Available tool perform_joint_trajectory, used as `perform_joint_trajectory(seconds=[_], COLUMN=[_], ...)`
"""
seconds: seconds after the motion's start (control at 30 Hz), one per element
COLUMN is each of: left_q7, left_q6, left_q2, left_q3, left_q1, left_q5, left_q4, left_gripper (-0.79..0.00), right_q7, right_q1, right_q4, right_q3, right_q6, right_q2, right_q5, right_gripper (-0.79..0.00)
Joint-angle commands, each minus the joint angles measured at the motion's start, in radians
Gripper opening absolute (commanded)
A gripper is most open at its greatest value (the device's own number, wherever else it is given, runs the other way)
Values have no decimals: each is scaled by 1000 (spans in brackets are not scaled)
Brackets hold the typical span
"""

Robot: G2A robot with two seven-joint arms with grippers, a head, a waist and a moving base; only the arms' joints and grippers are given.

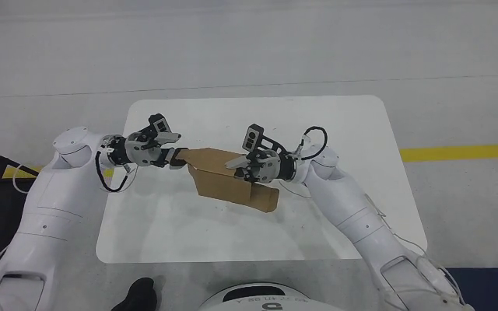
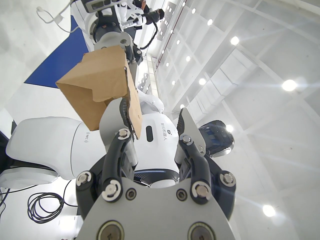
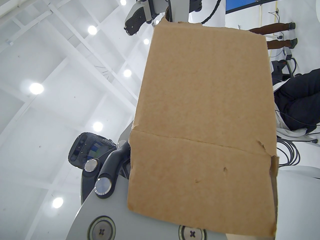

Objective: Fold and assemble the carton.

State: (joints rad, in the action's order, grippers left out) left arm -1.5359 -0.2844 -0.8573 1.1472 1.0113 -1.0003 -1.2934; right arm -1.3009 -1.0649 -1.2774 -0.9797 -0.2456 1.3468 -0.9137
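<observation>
A brown carton (image 1: 229, 183), partly folded with a loose flap, hangs over the middle of the white table (image 1: 334, 132) between my two arms. My right gripper (image 1: 243, 165) is shut on its right end, one finger lying on the top panel; in the right wrist view the carton (image 3: 205, 126) covers most of that gripper. My left gripper (image 1: 180, 158) is at the carton's left end and stands open. In the left wrist view the flap's edge (image 2: 133, 116) rests against the inside of one finger (image 2: 112, 116), and the other finger (image 2: 186, 123) stands well apart.
Bare tabletop lies on all sides of the carton, with the widest room at the far right and along the near edge (image 1: 257, 260). A yellow floor line (image 1: 451, 152) runs past the table's right side.
</observation>
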Motion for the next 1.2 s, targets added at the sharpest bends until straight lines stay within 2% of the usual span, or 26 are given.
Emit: perform_joint_trajectory(seconds=[0.0, 0.17, 0.43, 1.17], left_q7=[0, 0, 0, 0], left_q6=[0, 4, 19, 48], left_q2=[8, 15, 10, 6], left_q3=[0, -16, -53, -124], left_q1=[6, 4, -17, -43], left_q5=[-4, 5, 14, -10], left_q4=[-12, -29, -10, -22], left_gripper=[-363, -385, -394, -354], right_q7=[2, 8, 5, -2], right_q1=[1, 2, 3, 22], right_q4=[-1, -5, -7, 13], right_q3=[3, 8, 11, 38], right_q6=[-1, -2, -1, -1], right_q2=[0, -1, -3, 0], right_q5=[0, 0, -3, -21], right_gripper=[-785, -785, -785, -785])
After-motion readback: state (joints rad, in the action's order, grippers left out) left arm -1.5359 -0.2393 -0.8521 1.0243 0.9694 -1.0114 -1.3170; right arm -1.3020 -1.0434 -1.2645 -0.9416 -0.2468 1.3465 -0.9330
